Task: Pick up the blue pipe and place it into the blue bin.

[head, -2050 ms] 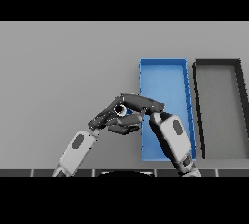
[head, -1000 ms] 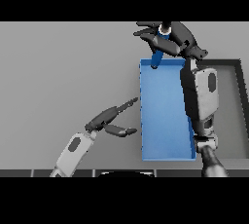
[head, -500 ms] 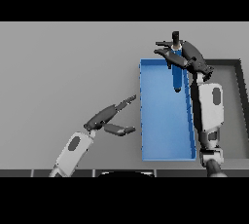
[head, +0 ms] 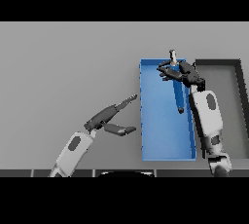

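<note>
I see the blue pipe (head: 178, 91) lying nearly flat, lengthwise, over the far half of the blue bin (head: 158, 135), its pale grey tip poking out past the bin's far rim and its lower end over the bin floor, near the bin's right wall. I can't tell whether that lower end touches the floor or hangs just above it. My right hand (head: 179, 73) is at the pipe's upper part, just inside the bin's far edge, with its fingers spread out to both sides of the shaft; from here I cannot tell whether the fingers and thumb are closed on the pipe or only spread around it. The right forearm runs from the lower edge of the view up along the bin's right wall, partly covering that wall. The bin itself is a long, shallow blue tray lying lengthwise away from me on the grey tabletop (head: 68, 67). Just beside the bin's right wall sits a dark bin (head: 237, 101) of similar shape, with the arm between the two. My left hand (head: 113, 118) hovers over the tabletop to the left of the blue bin, near its left wall but not touching it, fingers straight and thumb held apart below them, holding nothing.
</note>
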{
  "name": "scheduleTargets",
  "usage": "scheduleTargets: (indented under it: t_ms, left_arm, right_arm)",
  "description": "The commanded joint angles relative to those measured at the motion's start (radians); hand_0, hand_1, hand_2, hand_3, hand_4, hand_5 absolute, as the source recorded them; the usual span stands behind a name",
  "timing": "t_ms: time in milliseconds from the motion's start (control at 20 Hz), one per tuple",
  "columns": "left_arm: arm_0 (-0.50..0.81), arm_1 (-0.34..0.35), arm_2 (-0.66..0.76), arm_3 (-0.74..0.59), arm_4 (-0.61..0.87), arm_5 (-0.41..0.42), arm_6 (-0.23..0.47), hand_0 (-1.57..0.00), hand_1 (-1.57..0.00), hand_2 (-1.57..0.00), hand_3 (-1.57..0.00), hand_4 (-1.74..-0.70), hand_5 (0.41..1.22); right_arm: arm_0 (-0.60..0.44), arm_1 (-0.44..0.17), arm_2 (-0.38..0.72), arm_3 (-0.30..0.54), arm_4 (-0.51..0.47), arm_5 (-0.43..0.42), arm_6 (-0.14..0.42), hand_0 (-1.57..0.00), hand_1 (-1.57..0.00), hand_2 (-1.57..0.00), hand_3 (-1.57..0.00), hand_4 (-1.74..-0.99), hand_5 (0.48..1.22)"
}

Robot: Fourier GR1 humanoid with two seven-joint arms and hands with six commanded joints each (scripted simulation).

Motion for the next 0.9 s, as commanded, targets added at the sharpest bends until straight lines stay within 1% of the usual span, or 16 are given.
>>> scheduleTargets:
  t_ms: [0,50,100,150,200,250,300,350,400,450,500,550,600,650,700,850]
  left_arm:
    - [0.001,0.003,0.001,-0.001,-0.003,0.003,0.003,0.0,0.0,0.0,0.0,-0.92,0.484]
    - [0.01,0.008,-0.001,0.001,-0.006,0.002,-0.007,0.0,0.0,0.0,0.0,-0.92,0.486]
    - [0.0,0.006,0.002,0.003,-0.006,0.002,-0.001,0.0,0.0,0.0,0.0,-0.92,0.489]
    - [-0.002,0.005,0.002,-0.001,0.0,-0.003,0.003,0.0,0.0,0.0,0.0,-0.92,0.491]
    - [-0.009,-0.001,0.001,0.001,0.001,-0.001,0.009,0.0,0.0,0.0,0.0,-0.92,0.493]
    - [-0.01,0.002,0.008,0.005,0.007,-0.003,0.01,0.0,0.0,0.0,0.0,-0.92,0.493]
    - [-0.009,0.001,0.005,0.015,-0.004,0.003,0.013,0.0,0.0,0.0,0.0,-0.92,0.493]
    - [-0.003,0.003,0.004,0.01,0.0,-0.002,-0.001,0.0,0.0,0.0,0.0,-0.92,0.493]
    - [0.0,0.0,0.003,0.011,0.002,-0.001,0.008,0.0,0.0,0.0,0.0,-0.93,0.494]
    - [-0.002,0.001,0.007,0.007,0.008,-0.003,0.004,0.0,0.0,0.0,0.0,-0.93,0.494]
    - [-0.002,-0.004,0.001,0.007,0.003,0.002,0.016,0.0,0.0,0.0,0.0,-0.92,0.494]
    - [0.0,-0.004,0.0,0.011,-0.002,0.005,0.008,0.0,0.0,0.0,0.0,-0.93,0.494]
    - [0.003,0.004,0.005,0.013,-0.002,0.003,-0.003,0.0,0.0,0.0,0.0,-0.93,0.496]
    - [-0.003,0.013,0.015,0.01,0.01,-0.004,-0.001,0.0,0.0,0.0,0.0,-0.93,0.495]
    - [0.013,0.01,0.001,0.0,0.004,-0.005,-0.013,0.0,0.0,0.0,0.0,-0.93,0.496]
    - [0.006,-0.005,-0.002,-0.001,0.0,0.006,0.003,0.0,0.0,0.0,0.0,-0.93,0.496]
  right_arm:
    - [-0.012,-0.019,0.047,0.032,-0.037,-0.03,0.0,-1.57,-1.57,-1.57,-0.64,-1.641,1.221]
    - [-0.009,-0.045,0.097,0.054,-0.082,-0.062,0.0,-1.57,-1.57,-1.57,-0.51,-1.661,1.221]
    - [-0.014,-0.073,0.157,0.076,-0.146,-0.103,0.0,-1.57,-1.57,-1.57,-0.41,-1.677,1.171]
    - [-0.034,-0.098,0.218,0.098,-0.213,-0.147,0.0,-1.57,-1.57,-1.52,-0.45,-1.626,1.161]
    - [-0.052,-0.134,0.286,0.125,-0.29,-0.181,0.0,-1.36,-1.28,-1.23,-0.36,-1.553,1.154]
    - [-0.074,-0.167,0.355,0.14,-0.36,-0.225,0.0,-1.08,-1.03,-0.99,-0.29,-1.469,1.148]
    - [-0.089,-0.203,0.422,0.135,-0.424,-0.26,0.0,-0.87,-0.82,-0.79,-0.23,-1.405,1.137]
    - [-0.099,-0.23,0.479,0.124,-0.464,-0.279,0.0,-0.69,-0.66,-0.63,-0.19,-1.37,1.125]
    - [-0.096,-0.257,0.516,0.085,-0.461,-0.252,0.0,-0.55,-0.52,-0.5,-0.15,-1.339,1.108]
    - [-0.104,-0.276,0.552,0.051,-0.429,-0.221,0.0,-0.44,-0.42,-0.4,-0.12,-1.307,1.068]
    - [-0.117,-0.315,0.589,0.025,-0.382,-0.186,-0.001,-0.35,-0.34,-0.32,-0.09,-1.279,1.01]
    - [-0.125,-0.334,0.62,0.014,-0.357,-0.164,0.0,-0.28,-0.27,-0.26,-0.08,-1.25,0.962]
    - [-0.122,-0.343,0.637,-0.004,-0.353,-0.146,0.0,-0.23,-0.21,-0.21,-0.06,-1.233,0.913]
    - [-0.132,-0.356,0.666,-0.011,-0.358,-0.138,0.0,-0.18,-0.17,-0.16,-0.05,-1.219,0.87]
    - [-0.145,-0.363,0.693,-0.008,-0.358,-0.125,0.0,-0.14,-0.14,-0.13,-0.04,-1.205,0.837]
    - [-0.159,-0.381,0.735,0.002,-0.354,-0.103,-0.001,-0.07,-0.07,-0.07,-0.02,-1.161,0.771]
